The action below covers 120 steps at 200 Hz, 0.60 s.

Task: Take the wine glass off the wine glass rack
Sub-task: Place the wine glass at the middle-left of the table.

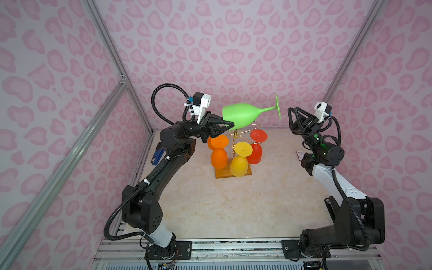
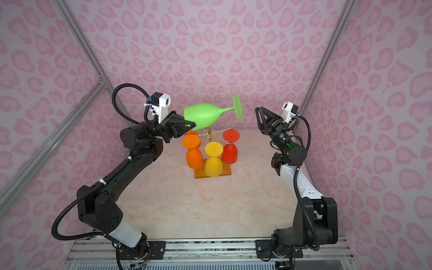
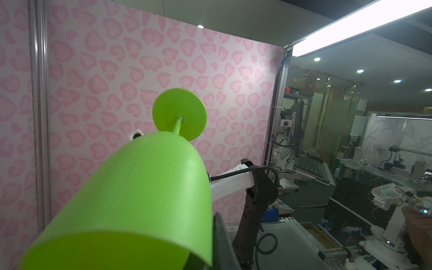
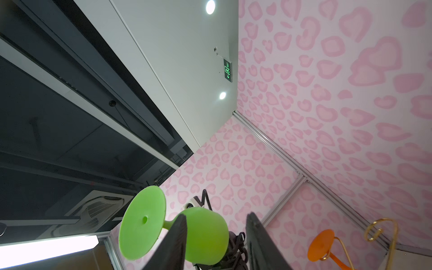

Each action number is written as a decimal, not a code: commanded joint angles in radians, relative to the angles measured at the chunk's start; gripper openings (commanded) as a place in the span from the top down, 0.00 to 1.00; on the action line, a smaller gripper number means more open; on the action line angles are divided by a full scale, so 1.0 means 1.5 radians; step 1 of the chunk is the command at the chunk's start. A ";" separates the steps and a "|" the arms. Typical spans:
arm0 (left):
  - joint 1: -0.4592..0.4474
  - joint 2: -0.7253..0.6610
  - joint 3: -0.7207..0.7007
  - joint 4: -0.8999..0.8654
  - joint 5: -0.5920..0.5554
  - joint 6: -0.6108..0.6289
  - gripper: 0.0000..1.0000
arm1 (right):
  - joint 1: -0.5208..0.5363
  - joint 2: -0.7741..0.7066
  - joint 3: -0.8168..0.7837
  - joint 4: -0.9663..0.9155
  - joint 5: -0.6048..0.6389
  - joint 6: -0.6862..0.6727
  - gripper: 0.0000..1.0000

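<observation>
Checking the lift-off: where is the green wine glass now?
In both top views the green wine glass lies sideways above the wine glass rack, rim held by the left gripper.

Above the wine glass rack [image 1: 221, 174], the green wine glass [image 1: 240, 115] is swallowing the tips of the left gripper [image 1: 230, 125], so their reach is escaping me. On the rack, the front orange glass [image 1: 219, 159] is covering most of a second orange glass [image 2: 191, 133], and the yellow glass [image 1: 239, 166] is masking part of the base. Beside the rack, the left arm [image 1: 177, 154] is half hiding a blue object [image 1: 157, 155]; a small flat item [image 1: 299, 155] by the right arm [image 1: 327, 152] is looking too tiny to identify.
</observation>
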 commanded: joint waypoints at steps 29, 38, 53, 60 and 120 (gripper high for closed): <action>0.039 -0.121 -0.006 -0.293 0.024 0.241 0.99 | -0.038 -0.057 -0.036 -0.153 -0.056 -0.124 0.57; 0.053 -0.151 -0.007 -0.369 0.016 0.295 0.99 | -0.046 -0.073 -0.043 -0.199 -0.059 -0.156 0.57; 0.072 -0.205 0.003 -0.574 -0.019 0.441 0.99 | -0.053 -0.100 -0.051 -0.286 -0.065 -0.220 0.57; 0.077 -0.231 0.016 -0.696 -0.053 0.521 0.99 | -0.054 -0.111 -0.055 -0.330 -0.067 -0.251 0.57; 0.077 -0.375 0.076 -1.239 -0.468 0.744 0.99 | -0.060 -0.187 -0.060 -0.664 -0.041 -0.490 0.60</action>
